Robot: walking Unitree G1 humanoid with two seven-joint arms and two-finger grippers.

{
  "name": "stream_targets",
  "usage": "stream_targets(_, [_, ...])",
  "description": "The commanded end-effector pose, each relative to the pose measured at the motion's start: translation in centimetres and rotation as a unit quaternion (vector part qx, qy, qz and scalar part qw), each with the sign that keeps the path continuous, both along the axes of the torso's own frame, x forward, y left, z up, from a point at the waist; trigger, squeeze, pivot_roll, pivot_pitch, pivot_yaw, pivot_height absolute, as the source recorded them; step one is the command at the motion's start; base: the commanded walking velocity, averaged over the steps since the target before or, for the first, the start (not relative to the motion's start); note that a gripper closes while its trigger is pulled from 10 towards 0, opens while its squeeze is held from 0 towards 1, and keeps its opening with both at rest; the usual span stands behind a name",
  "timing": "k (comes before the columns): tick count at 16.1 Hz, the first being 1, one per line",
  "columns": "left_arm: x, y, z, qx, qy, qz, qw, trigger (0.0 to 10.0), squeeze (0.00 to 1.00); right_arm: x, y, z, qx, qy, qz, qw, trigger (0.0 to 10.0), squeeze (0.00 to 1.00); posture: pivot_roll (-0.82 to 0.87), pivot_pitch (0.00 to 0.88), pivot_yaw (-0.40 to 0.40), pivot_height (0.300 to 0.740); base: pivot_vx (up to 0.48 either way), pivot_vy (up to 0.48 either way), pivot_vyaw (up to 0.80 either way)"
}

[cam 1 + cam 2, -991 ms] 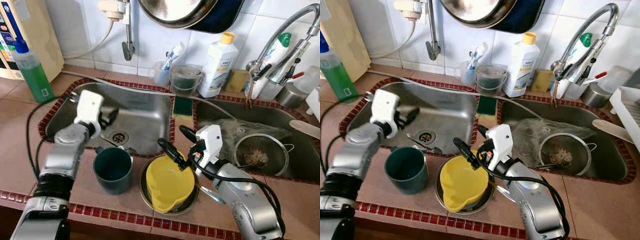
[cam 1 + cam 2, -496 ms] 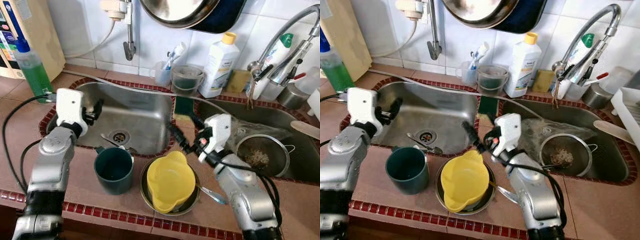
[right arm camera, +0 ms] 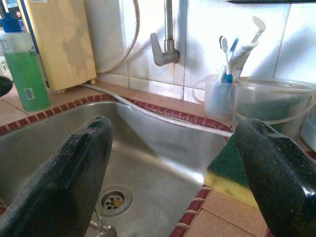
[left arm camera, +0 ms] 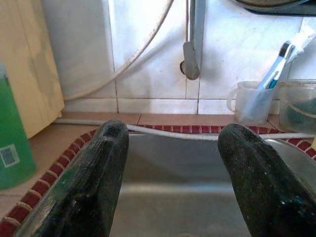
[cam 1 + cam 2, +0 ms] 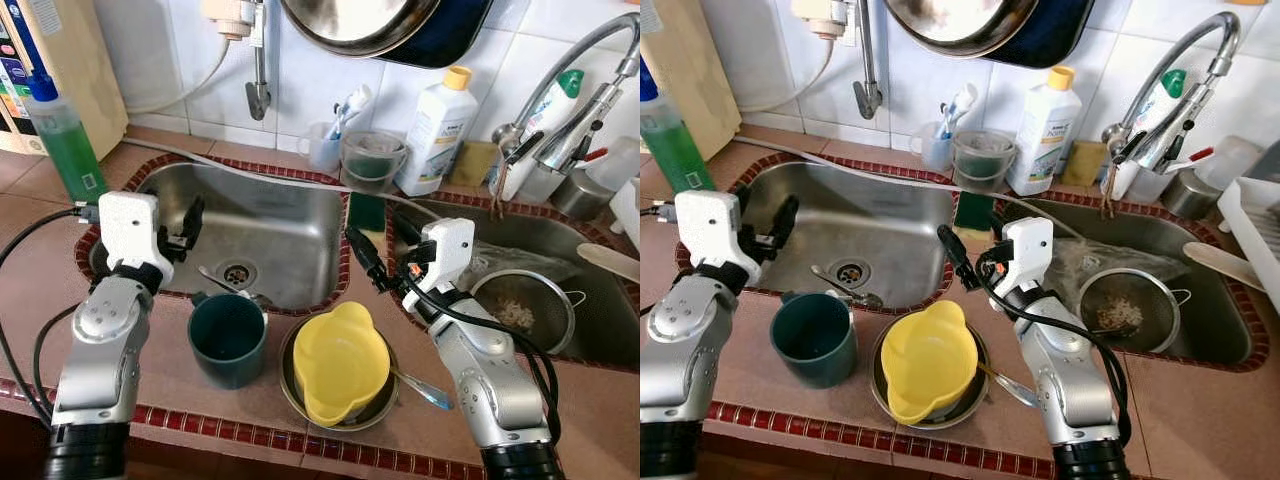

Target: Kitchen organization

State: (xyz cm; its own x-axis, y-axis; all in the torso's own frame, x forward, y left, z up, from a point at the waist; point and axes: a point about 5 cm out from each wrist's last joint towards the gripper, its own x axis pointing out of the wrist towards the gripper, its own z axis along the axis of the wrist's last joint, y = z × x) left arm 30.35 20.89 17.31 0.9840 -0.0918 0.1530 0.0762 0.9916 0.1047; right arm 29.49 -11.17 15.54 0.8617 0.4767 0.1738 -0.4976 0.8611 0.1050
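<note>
A yellow plastic bowl (image 5: pixel 340 368) rests inside a metal bowl (image 5: pixel 288 385) on the tiled counter's front edge. A dark green mug (image 5: pixel 227 338) stands just to its left. My right gripper (image 5: pixel 368 255) hovers open and empty above the divider between the two sinks, behind the yellow bowl and apart from it. My left gripper (image 5: pixel 188 218) is open and empty over the left rim of the left sink (image 5: pixel 280 225), behind the mug. A spoon (image 5: pixel 422 390) lies at the metal bowl's right side.
A green-yellow sponge (image 5: pixel 365 212) lies on the divider. The right sink holds a strainer (image 5: pixel 520 312) and a plastic bag. A green soap bottle (image 5: pixel 62 140), toothbrush cup (image 5: pixel 325 148), plastic tub (image 5: pixel 372 160) and white bottle (image 5: pixel 437 130) line the back.
My right gripper has lifted away from the yellow bowl's rim and moved back over the sink divider. My left gripper has drawn leftward from the sink's middle to its left rim.
</note>
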Motion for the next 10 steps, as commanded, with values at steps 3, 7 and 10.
stream_targets(3, [-0.66,-0.30,0.26,-0.013,-0.003,-0.001,1.000,10.0,0.00,0.42,-0.49,0.00,-0.005,-0.003,-0.010,1.000,10.0,0.00,0.06,0.000,-0.103,0.740,0.000,0.000,0.00])
stream_targets(7, [-0.69,-0.57,0.45,-0.009,-0.004,-0.005,1.000,10.0,0.00,0.48,-0.34,-0.07,-0.006,-0.005,-0.007,1.000,10.0,0.00,0.06,0.000,-0.102,0.740,0.000,0.000,0.00])
stream_targets(10, [-0.60,-0.75,0.53,-0.008,-0.003,-0.007,1.000,10.0,0.00,0.60,-0.37,-0.11,-0.006,-0.008,-0.008,1.000,10.0,0.00,0.06,0.000,-0.099,0.740,0.000,0.000,0.00])
